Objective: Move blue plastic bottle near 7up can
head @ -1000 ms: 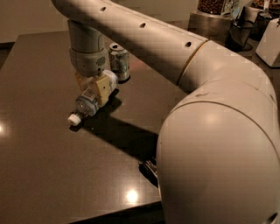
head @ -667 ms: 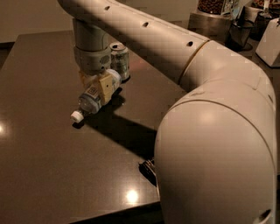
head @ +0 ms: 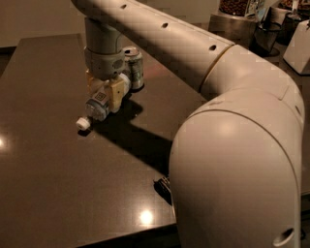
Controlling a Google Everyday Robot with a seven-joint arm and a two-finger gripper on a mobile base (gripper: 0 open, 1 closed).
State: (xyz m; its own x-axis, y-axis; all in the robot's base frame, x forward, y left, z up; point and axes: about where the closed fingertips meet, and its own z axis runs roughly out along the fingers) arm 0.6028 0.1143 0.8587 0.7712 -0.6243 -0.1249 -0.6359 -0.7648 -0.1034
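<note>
The blue plastic bottle [head: 98, 106] is clear, with a pale label bearing a small square mark and a white cap [head: 83, 123]. It lies tilted, cap pointing down to the front left, just above the dark table [head: 43, 160]. My gripper [head: 109, 91] comes straight down from above and is opening at the bottle's body; its yellowish fingers [head: 116, 92] are spread apart. The 7up can [head: 133, 67] stands upright right behind the gripper, a small gap from the bottle's rear end.
A black snack wrapper [head: 163, 186] lies near the table's front edge, partly hidden by my large arm housing [head: 232, 169]. A counter at the back right holds a jar [head: 237, 14] and a white appliance [head: 298, 46]. The table's front edge runs along the bottom.
The gripper and the bottle have shifted slightly away from the camera and to the right, toward the can. The cap has risen a little off the table.
</note>
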